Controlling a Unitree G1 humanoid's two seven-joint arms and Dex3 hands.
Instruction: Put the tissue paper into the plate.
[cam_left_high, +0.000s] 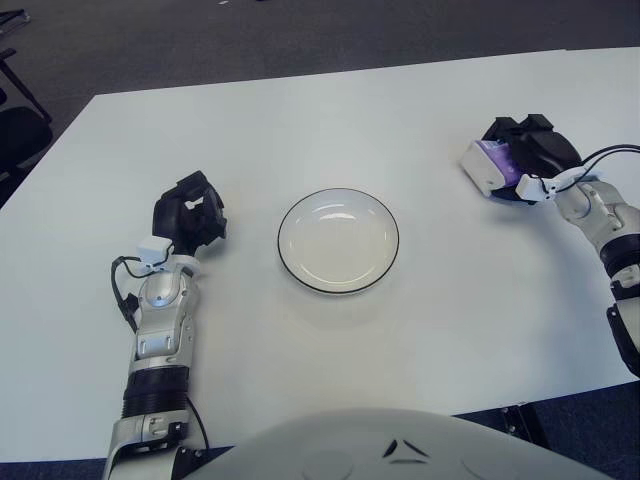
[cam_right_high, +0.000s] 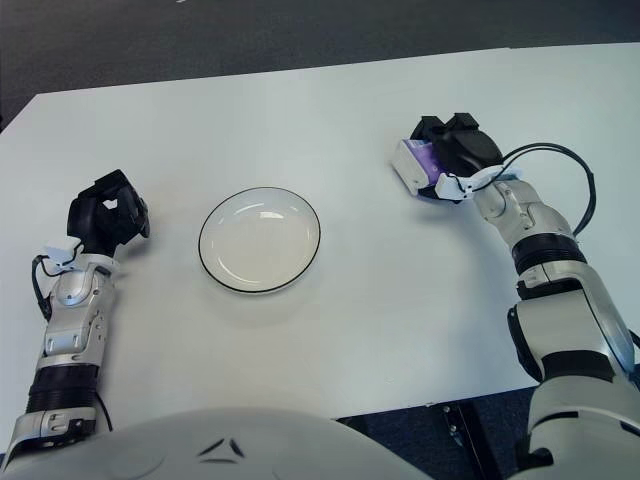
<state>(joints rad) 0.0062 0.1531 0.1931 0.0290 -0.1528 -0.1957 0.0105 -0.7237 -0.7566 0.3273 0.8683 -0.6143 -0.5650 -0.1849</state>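
Note:
A white plate (cam_left_high: 338, 240) with a dark rim sits empty in the middle of the white table (cam_left_high: 330, 110). A white and purple tissue pack (cam_left_high: 487, 166) is at the right side of the table, also in the right eye view (cam_right_high: 413, 166). My right hand (cam_left_high: 525, 155) is over the pack with its fingers curled around it, to the right of the plate. My left hand (cam_left_high: 189, 218) shows to the left of the plate with its fingers curled and nothing in it.
The table's far edge borders dark floor. A dark chair (cam_left_high: 15, 110) stands beyond the table's far left corner. My own white torso (cam_left_high: 400, 450) shows at the bottom.

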